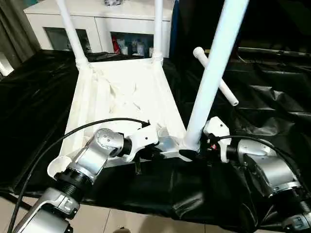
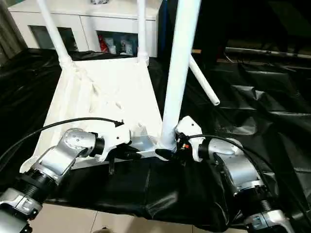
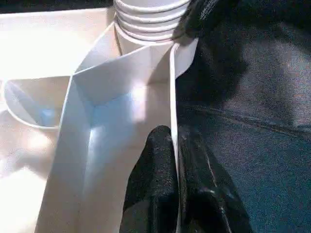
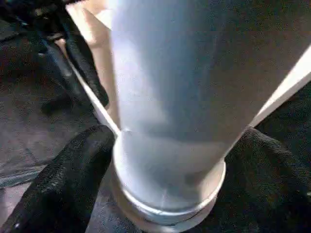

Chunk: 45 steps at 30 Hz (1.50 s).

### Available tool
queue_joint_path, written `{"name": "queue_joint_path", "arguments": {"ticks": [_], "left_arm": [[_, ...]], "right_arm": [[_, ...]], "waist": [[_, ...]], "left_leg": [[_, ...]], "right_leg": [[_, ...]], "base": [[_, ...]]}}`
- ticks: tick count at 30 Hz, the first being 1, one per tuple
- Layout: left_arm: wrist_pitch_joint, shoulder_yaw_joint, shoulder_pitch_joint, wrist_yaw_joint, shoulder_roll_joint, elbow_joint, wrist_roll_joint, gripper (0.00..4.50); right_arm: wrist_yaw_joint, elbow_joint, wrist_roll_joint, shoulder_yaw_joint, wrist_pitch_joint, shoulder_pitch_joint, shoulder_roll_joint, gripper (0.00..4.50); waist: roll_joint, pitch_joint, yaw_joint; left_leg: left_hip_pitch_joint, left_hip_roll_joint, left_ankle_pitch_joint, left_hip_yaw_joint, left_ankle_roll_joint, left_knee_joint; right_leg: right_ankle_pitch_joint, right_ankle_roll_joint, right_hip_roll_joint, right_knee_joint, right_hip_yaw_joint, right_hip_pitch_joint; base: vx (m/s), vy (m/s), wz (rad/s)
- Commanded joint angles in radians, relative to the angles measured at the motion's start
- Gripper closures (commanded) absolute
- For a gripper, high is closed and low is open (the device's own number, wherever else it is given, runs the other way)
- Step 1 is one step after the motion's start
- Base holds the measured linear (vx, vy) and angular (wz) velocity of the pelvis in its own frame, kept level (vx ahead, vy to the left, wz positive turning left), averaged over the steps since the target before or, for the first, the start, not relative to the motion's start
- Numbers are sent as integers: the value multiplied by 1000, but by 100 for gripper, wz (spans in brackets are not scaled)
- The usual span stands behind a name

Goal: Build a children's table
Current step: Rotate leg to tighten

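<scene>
Tabletop (image 1: 121,97) upside down mid-frame, left gripper (image 3: 176,160) pinching its near rim, right gripper (image 4: 165,170) spread around third leg's (image 1: 214,73) flared base at lower-centre socket; letting go half-seated probably tips it.

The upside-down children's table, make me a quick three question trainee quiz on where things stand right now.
1. How many legs stand upright in the tabletop?
2. True or false: the left end effector is shut on the tabletop's thin edge wall.
3. The fourth leg is: A) fitted in a socket, B) lying loose on the black sheet, C) held by a person.

Key:
1. Three: two far legs and the near leg, which the right end effector's fingers flank.
2. True.
3. B.
</scene>
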Motion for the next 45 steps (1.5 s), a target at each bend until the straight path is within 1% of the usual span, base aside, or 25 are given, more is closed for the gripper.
{"name": "queue_joint_path", "arguments": {"ticks": [1,2,6,9,17,18,20,21,22,23,24,25,26,27,28,29,30,32,33,35,37,40,41,44,45], "left_arm": [[8,-15,8,-24,6,-25,6,450],[8,-15,8,-24,6,-25,6,450],[13,-17,14,-25,8,-33,3,450],[15,-19,20,-23,9,-37,2,450],[28,-6,20,-4,-4,-36,-6,450],[30,4,14,23,-18,-21,-4,450],[47,31,-11,109,-60,28,5,450],[57,44,-27,162,-83,60,14,450],[66,55,-41,204,-102,87,20,450],[92,79,-79,294,-150,153,27,450],[92,79,-79,294,-150,153,27,450],[113,102,-125,399,-208,228,34,450],[108,109,-147,448,-235,260,39,450],[104,113,-160,479,-252,280,43,450],[99,120,-173,512,-269,297,45,450],[99,120,-173,512,-269,297,45,450],[83,118,-194,542,-305,322,48,450],[70,107,-197,531,-322,322,52,450],[63,103,-194,521,-325,319,54,450],[56,100,-191,509,-329,323,53,450],[37,97,-195,505,-330,343,53,450],[9,91,-192,489,-326,352,53,450],[2,91,-193,487,-326,356,52,450],[-28,92,-198,488,-329,368,55,450],[-47,97,-204,500,-331,375,57,450]], "right_arm": [[14,-14,8,6,7,7,-8,84],[14,-14,8,6,7,7,-8,109],[19,-9,12,-2,5,14,-5,122],[19,-8,10,-2,5,17,-4,161],[-52,30,0,-28,6,16,34,178],[-100,57,-9,-41,4,7,53,178],[-226,126,-33,-73,4,-17,97,178],[-288,162,-37,-91,14,-30,122,178],[-335,188,-38,-106,24,-40,142,178],[-484,262,-39,-151,30,-73,201,178],[-484,262,-39,-151,30,-73,201,178],[-672,354,-26,-214,43,-121,268,178],[-739,392,-28,-227,44,-142,291,178],[-777,415,-31,-233,43,-156,304,178],[-813,433,-41,-234,39,-168,314,178],[-813,433,-41,-234,39,-168,314,178],[-878,466,-41,-249,21,-197,340,178],[-882,472,-52,-241,2,-210,352,178],[-874,471,-61,-234,-4,-212,353,178],[-867,479,-68,-230,-28,-218,359,178],[-875,494,-66,-239,-53,-227,363,108],[-878,491,-59,-246,-71,-231,359,106],[-884,475,-72,-237,-71,-227,348,80],[-893,436,-104,-217,-77,-213,325,80],[-890,382,-110,-218,-73,-188,309,80]], "waist": [[-16,-64,2],[-16,-66,2],[-19,-65,1],[-18,-65,1],[-16,-64,-3],[-16,-64,-4],[-17,-59,-13],[-18,-58,-18],[-18,-56,-25],[-18,-59,-29],[-15,-57,-32],[-19,-55,-39],[-14,-55,-41],[-16,-60,-42],[-18,-65,-37],[-17,-63,-37],[-17,-64,-36],[-15,-69,-32],[-17,-71,-30],[-19,-72,-27],[-18,-73,-24],[-17,-68,-21],[-19,-67,-22],[-18,-67,-18],[-18,-67,-14]], "left_leg": [[-1,71,-101,-28,89,-65],[-1,72,-98,-28,88,-65],[-2,72,-95,-28,90,-65],[-2,70,-97,-27,88,-64],[-1,72,-96,-29,86,-65],[-1,71,-102,-28,83,-65],[2,67,-135,-27,62,-66],[4,59,-149,-25,52,-63],[5,59,-160,-29,43,-65],[5,60,-161,-29,38,-63],[8,59,-167,-29,36,-63],[4,55,-170,-28,37,-62],[9,54,-180,-29,28,-60],[10,51,-174,-29,25,-58],[10,57,-158,-30,34,-61],[7,59,-149,-30,42,-63],[6,61,-145,-31,45,-63],[3,66,-124,-33,49,-65],[0,69,-97,-33,58,-64],[-2,68,-73,-30,72,-63],[-7,63,-57,-27,83,-61],[-2,62,-77,-25,82,-63],[-2,64,-81,-25,79,-64],[2,66,-85,-26,74,-65],[4,65,-85,-24,75,-64]], "right_leg": [[-296,-14,-111,-79,93,59],[-292,-15,-111,-78,93,60],[-284,-20,-111,-77,93,60],[-301,-12,-110,-79,92,61],[-293,-19,-111,-79,92,60],[-300,-19,-111,-81,91,59],[-366,-7,-110,-94,85,57],[-408,8,-108,-103,79,57],[-437,22,-107,-110,74,58],[-437,26,-107,-109,73,60],[-446,28,-107,-114,73,56],[-459,39,-107,-119,71,55],[-477,44,-108,-121,67,51],[-475,52,-109,-123,65,56],[-428,45,-112,-117,71,58],[-411,42,-111,-114,73,57],[-397,38,-113,-111,75,58],[-344,13,-117,-98,82,59],[-286,-3,-118,-88,87,61],[-230,-33,-119,-76,93,61],[-212,-43,-119,-73,93,65],[-282,-24,-117,-85,90,63],[-290,-22,-117,-85,90,63],[-299,-11,-113,-85,90,59],[-294,-3,-113,-88,93,58]], "base": [[0,0,0],[0,0,0],[0,0,0],[0,0,0],[0,0,0],[0,0,0],[0,0,0],[0,0,0],[0,0,0],[0,0,0],[0,0,0],[0,0,0],[0,0,0],[0,0,0],[0,0,0],[0,0,0],[0,0,0],[0,0,0],[0,0,0],[0,0,0],[0,0,0],[0,0,0],[0,0,0],[0,0,0],[0,0,0]]}}
